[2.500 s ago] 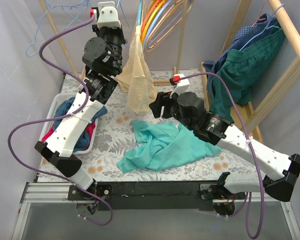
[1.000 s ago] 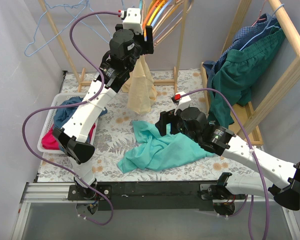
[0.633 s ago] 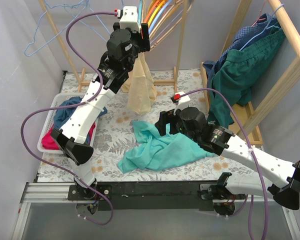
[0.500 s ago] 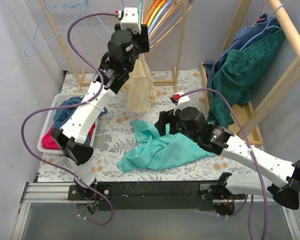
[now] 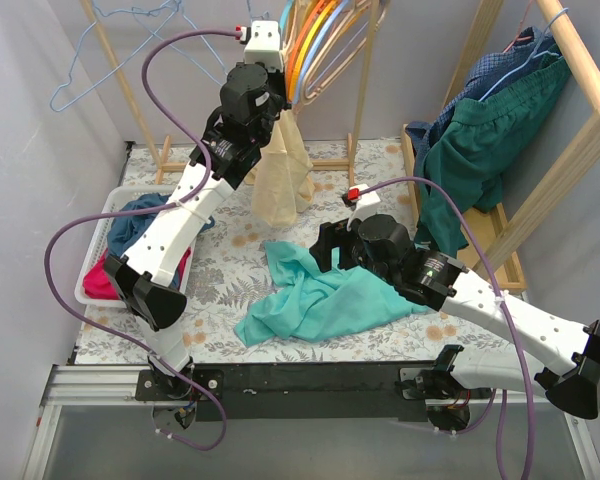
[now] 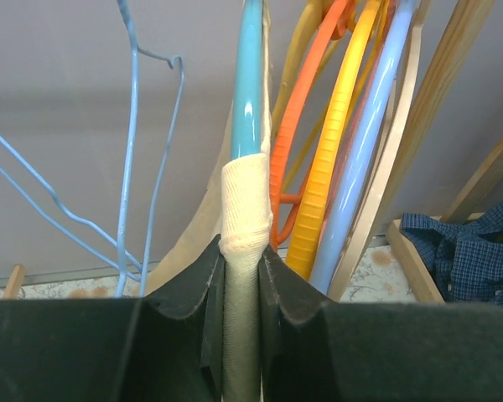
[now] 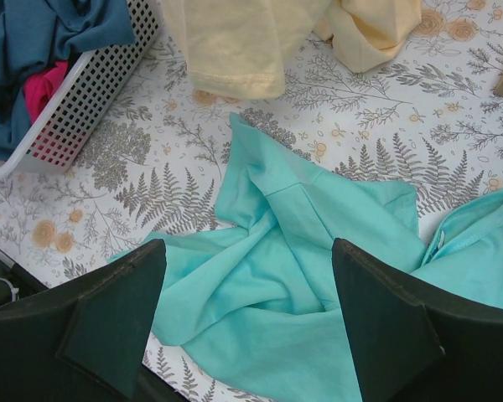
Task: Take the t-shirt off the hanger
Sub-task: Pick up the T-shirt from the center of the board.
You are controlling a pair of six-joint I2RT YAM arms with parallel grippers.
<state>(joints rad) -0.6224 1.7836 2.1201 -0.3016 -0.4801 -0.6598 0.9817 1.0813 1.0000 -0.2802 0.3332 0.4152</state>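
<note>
A cream t-shirt (image 5: 278, 178) hangs from a teal hanger (image 5: 282, 14) on the wooden rack at the back. My left gripper (image 5: 277, 82) is shut on the shirt's bunched neck (image 6: 243, 213), which wraps the teal hanger's arm (image 6: 250, 84); in the left wrist view the gripper (image 6: 241, 255) pinches cloth between both pads. My right gripper (image 5: 321, 249) is open and empty, and hovers over a teal shirt (image 5: 325, 300) lying on the table. In the right wrist view the gripper (image 7: 247, 322) is above that teal shirt (image 7: 318, 251), with the cream shirt's hem (image 7: 235, 50) beyond it.
Orange, yellow and pale-blue hangers (image 5: 320, 35) hang right beside the teal one. Blue wire hangers (image 5: 100, 50) are at the back left. A white basket (image 5: 107, 215) of clothes stands on the left. Green and blue garments (image 5: 480, 130) drape the right wooden rack.
My left arm swung from the left down to the hanger's top and closed on the shirt's neck. The shirt and hangers have since swayed a little. My right arm lowered slightly, then stayed.
</note>
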